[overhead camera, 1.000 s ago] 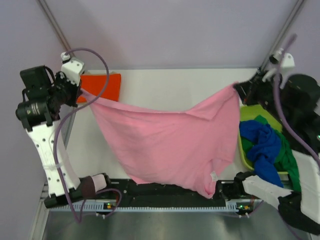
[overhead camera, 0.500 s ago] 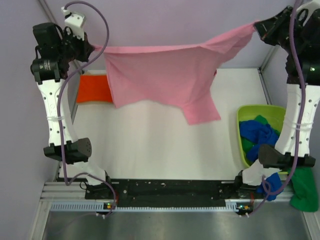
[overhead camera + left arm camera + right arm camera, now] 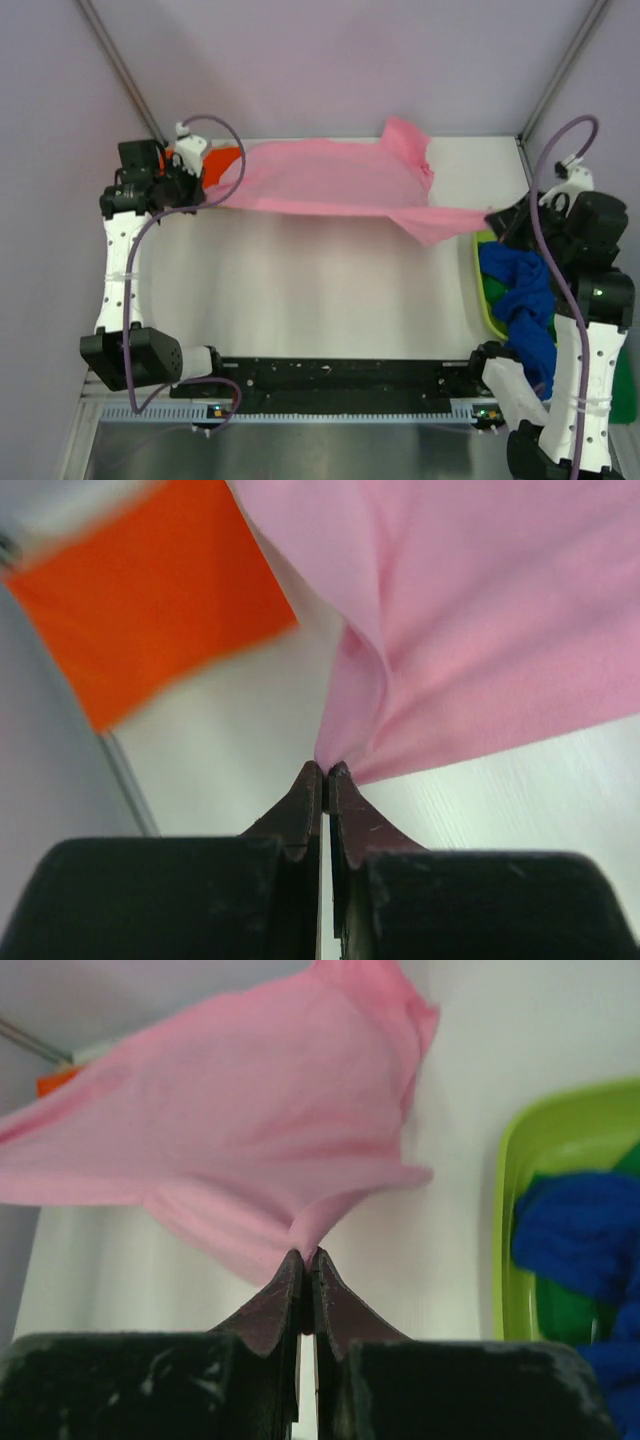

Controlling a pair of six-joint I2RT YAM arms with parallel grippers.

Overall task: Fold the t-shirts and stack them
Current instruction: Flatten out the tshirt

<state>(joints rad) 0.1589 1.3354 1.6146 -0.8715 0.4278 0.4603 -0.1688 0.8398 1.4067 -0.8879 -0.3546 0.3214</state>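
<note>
— Pink t-shirt (image 3: 320,180), who holds it?
— Left gripper (image 3: 326,770) and right gripper (image 3: 303,1255), each pinching an edge. It's stretched between them, unfolded.
— Others?
— Orange-red t-shirt (image 3: 150,590) lies folded beyond the left gripper. Blue t-shirt (image 3: 580,1230) and green t-shirt (image 3: 565,1310) sit crumpled in the tub (image 3: 512,1210) right of the right gripper.
</note>
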